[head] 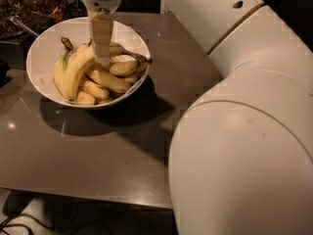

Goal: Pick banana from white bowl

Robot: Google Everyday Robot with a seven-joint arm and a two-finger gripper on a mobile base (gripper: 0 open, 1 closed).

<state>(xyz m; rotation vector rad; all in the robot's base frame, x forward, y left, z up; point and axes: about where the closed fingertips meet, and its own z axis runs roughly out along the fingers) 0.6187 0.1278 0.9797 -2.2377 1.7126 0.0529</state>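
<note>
The white bowl point(41, 58) stands on the brown table at the back left and holds several yellow bananas. The banana point(77, 74), long and curved with a dark stem at its far end, lies on the left of the pile. My gripper point(102, 58) hangs straight down from above into the bowl. Its tip is at the top of the pile, touching or just above the banana's upper end and a shorter banana point(122, 67). It hides part of the pile behind it.
My white arm point(244, 131) fills the right side and hides the table there. A dark container of food point(29, 4) with a metal spoon point(22, 26) stands behind the bowl at the left. The table's front edge point(88, 195) runs along the bottom, with cables below.
</note>
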